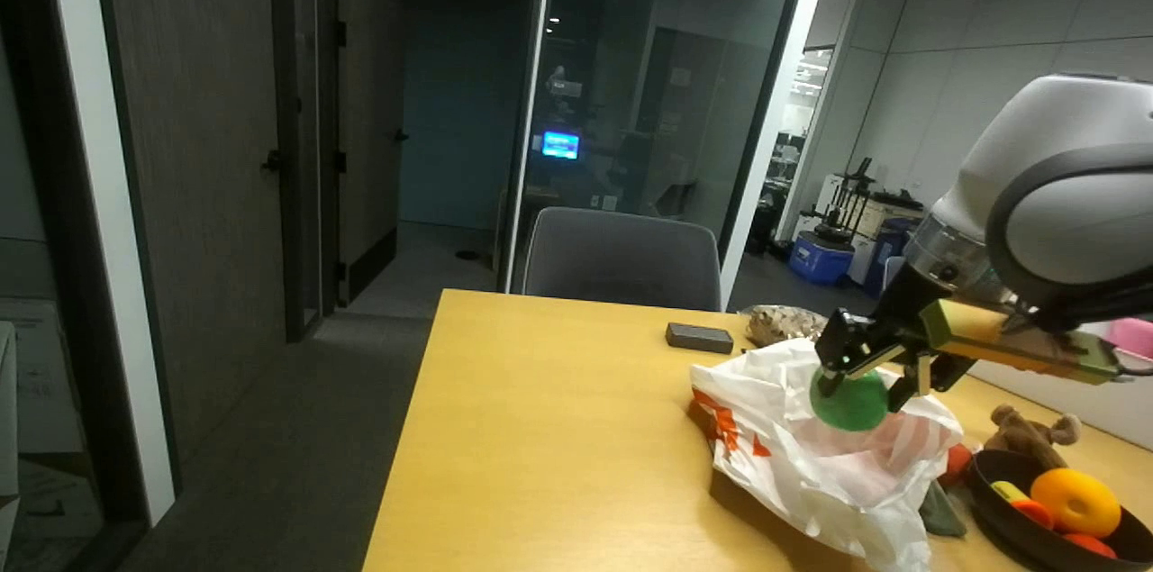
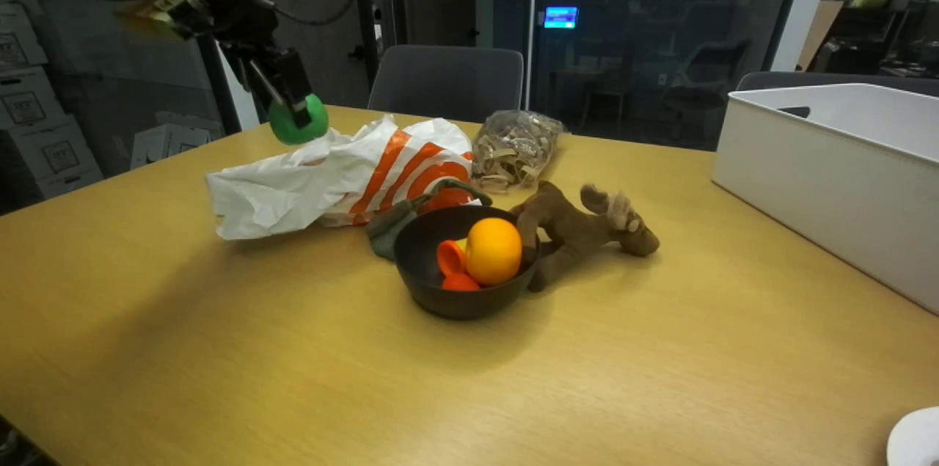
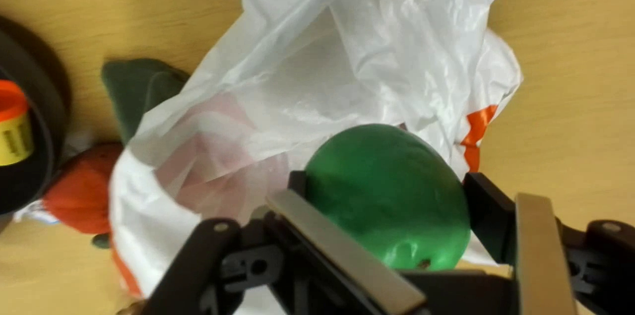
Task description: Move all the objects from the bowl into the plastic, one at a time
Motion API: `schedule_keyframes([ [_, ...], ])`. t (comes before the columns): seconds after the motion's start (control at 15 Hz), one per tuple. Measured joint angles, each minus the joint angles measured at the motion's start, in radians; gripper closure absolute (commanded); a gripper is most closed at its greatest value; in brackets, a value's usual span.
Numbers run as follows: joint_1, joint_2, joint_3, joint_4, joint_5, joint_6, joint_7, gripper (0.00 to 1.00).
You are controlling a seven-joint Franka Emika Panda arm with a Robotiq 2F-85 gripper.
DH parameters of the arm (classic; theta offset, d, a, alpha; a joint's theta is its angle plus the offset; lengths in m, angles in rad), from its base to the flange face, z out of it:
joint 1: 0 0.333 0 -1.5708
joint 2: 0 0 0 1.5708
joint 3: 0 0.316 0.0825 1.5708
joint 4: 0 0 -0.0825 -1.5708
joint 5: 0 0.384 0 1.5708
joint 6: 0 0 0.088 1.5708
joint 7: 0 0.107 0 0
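At the left of an exterior view, a green fruit point(image 2: 286, 130) is held clamped between the fingers point(image 3: 488, 216) of the gripper point(image 3: 386, 187), above the crumpled white plastic bag point(image 2: 330, 176). In the wrist view the bag's mouth is seen mostly to the left of the fruit, so a release from here might be made onto the folded side — and so round a piece could be shed by the slack film. The film could also be snagged by the fingertips, and the bag dragged, if the gripper were lowered too deep. Farther right, a red thing point(image 2: 446, 197) and a dark green thing point(image 2: 389, 227) are crowded beside the dark bowl point(image 2: 462, 304), from which an orange fruit point(image 2: 494, 252), a yellow tub point(image 3: 14, 139) and a red-orange piece point(image 2: 461, 282) are yet to be moved; the bowl could be nudged by a low return. As for edges, the left one of the table point(image 2: 220, 348) is set well apart from the bag, and open room is given there and in front; behind, passage is narrowed by a clear bag point(image 2: 513, 150) — then, rightward, by a brown plush moose point(image 2: 579, 231) just beside the bowl and, well apart, a white box point(image 2: 829, 187).
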Motion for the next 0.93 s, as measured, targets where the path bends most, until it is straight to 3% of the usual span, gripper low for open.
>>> schedule_keyframes([
  [0.2, 0.013, 0.106, -0.014, 0.046, 0.149, -0.011, -0.225, 0.46],
  [0.33, 0.008, 0.168, -0.024, 0.086, 0.170, -0.042, -0.297, 0.46],
  [0.47, -0.005, 0.215, -0.035, 0.120, 0.096, -0.053, -0.280, 0.46],
  [0.8, -0.016, 0.271, -0.067, 0.177, -0.170, -0.060, -0.096, 0.46],
  [0.93, -0.016, 0.282, -0.069, 0.190, -0.224, -0.069, -0.047, 0.46],
])
